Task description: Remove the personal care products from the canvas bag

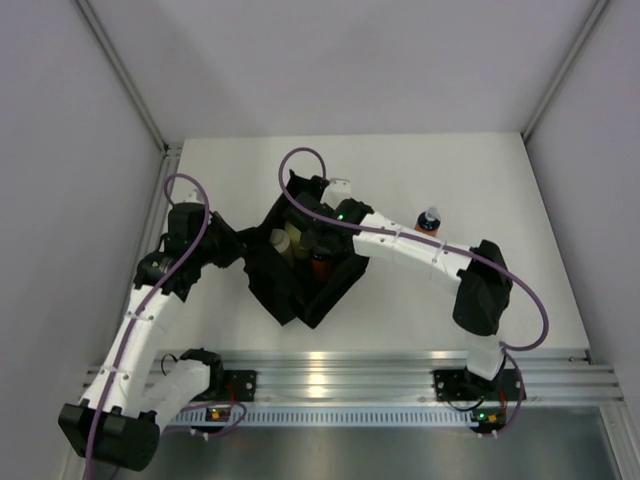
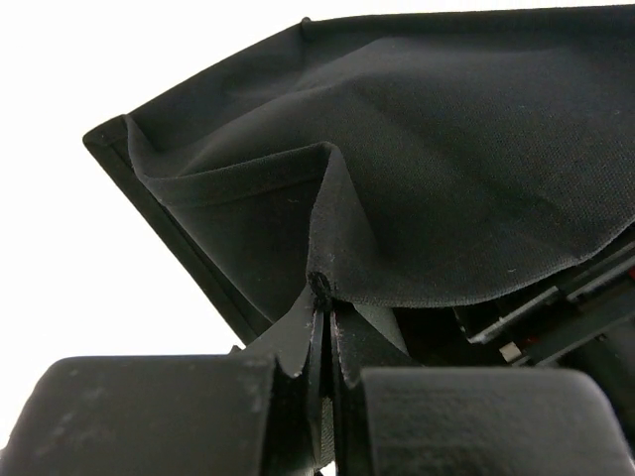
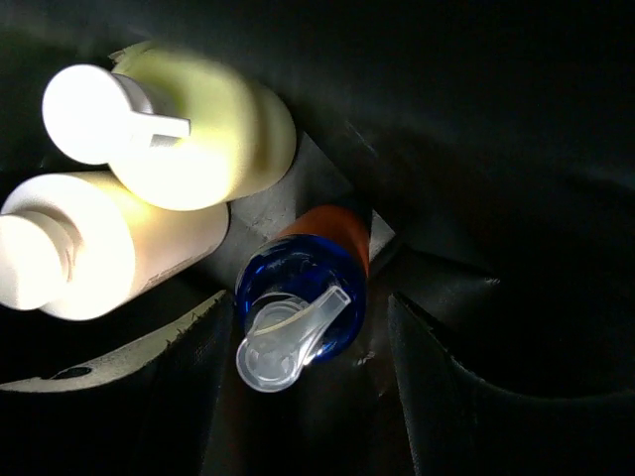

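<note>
The black canvas bag (image 1: 292,292) stands open mid-table. My left gripper (image 1: 238,255) is shut on the fabric of its left rim, and the left wrist view shows the cloth (image 2: 446,149) pinched in a fold between the jaws (image 2: 327,297). My right gripper (image 1: 322,236) reaches down inside the bag. Its jaws (image 3: 306,309) are open on either side of an orange bottle (image 3: 316,288) with a dark-blue band and a clear cap, with a gap on the right side. A pale yellow-green bottle (image 3: 213,129) and a beige bottle (image 3: 109,248) stand beside it. Another orange bottle (image 1: 431,219) stands on the table, right of the bag.
The white table (image 1: 230,170) has grey walls on three sides. An aluminium rail (image 1: 330,378) with both arm bases runs along the near edge. The right arm's forearm (image 1: 410,250) spans from the bag's rim toward the right, close by the bottle on the table.
</note>
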Robot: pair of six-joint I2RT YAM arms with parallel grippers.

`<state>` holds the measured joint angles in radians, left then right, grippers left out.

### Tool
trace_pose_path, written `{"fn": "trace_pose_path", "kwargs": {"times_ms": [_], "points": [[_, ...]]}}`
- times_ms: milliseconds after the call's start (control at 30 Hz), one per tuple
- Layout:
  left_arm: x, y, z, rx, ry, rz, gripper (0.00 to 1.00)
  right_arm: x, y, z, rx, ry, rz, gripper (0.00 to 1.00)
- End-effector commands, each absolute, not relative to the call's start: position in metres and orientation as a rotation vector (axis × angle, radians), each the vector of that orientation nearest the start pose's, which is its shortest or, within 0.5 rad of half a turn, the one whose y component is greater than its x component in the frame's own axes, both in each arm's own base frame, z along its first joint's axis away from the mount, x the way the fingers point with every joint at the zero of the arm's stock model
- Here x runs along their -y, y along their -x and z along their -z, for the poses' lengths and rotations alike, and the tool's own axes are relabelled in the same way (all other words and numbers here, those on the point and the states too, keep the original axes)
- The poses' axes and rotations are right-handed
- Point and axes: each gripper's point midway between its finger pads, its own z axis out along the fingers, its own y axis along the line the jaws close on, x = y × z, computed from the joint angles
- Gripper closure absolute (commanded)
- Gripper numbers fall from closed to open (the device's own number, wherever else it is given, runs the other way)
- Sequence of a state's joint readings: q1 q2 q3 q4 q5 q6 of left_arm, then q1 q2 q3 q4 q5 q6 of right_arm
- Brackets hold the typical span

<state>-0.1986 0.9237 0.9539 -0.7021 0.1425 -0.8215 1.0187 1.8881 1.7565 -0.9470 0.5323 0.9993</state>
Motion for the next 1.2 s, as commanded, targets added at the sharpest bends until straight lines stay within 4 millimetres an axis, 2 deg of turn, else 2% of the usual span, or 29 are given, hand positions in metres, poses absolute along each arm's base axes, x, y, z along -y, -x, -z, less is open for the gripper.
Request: {"fn": "trace_pose_path", "kwargs": {"times_ms": [0, 433, 667, 833, 933, 1033, 1067, 1133, 1167], "points": [[0.113, -0.248, -0.206, -2.302, 0.623, 0.707, 1.0, -0.341, -0.289, -0.169, -2.445, -0.203, -0.118, 0.37], [0.118, -0.244, -0.2, -2.333, 0.598, 0.73, 1.0, -0.354, -0.303, -0.165, -2.429, -0.167, -0.099, 0.44], [0.118, -0.245, -0.199, -2.342, 0.596, 0.728, 1.0, -0.346, -0.303, -0.157, -2.426, -0.141, -0.039, 0.5], [0.117, -0.244, -0.198, -2.338, 0.599, 0.721, 1.0, -0.345, -0.302, -0.151, -2.431, -0.109, -0.012, 0.64], [0.116, -0.245, -0.199, -2.334, 0.6, 0.717, 1.0, -0.346, -0.303, -0.153, -2.426, -0.088, -0.01, 0.76], [0.116, -0.246, -0.199, -2.332, 0.601, 0.71, 1.0, -0.348, -0.304, -0.153, -2.425, -0.068, -0.007, 0.81], [0.115, -0.246, -0.199, -2.331, 0.6, 0.706, 1.0, -0.349, -0.304, -0.152, -2.426, -0.062, -0.003, 0.87], [0.115, -0.247, -0.2, -2.328, 0.597, 0.702, 1.0, -0.351, -0.304, -0.153, -2.425, -0.034, -0.004, 0.88], [0.114, -0.248, -0.201, -2.326, 0.596, 0.699, 1.0, -0.353, -0.303, -0.152, -2.429, -0.022, -0.006, 0.84]]}}
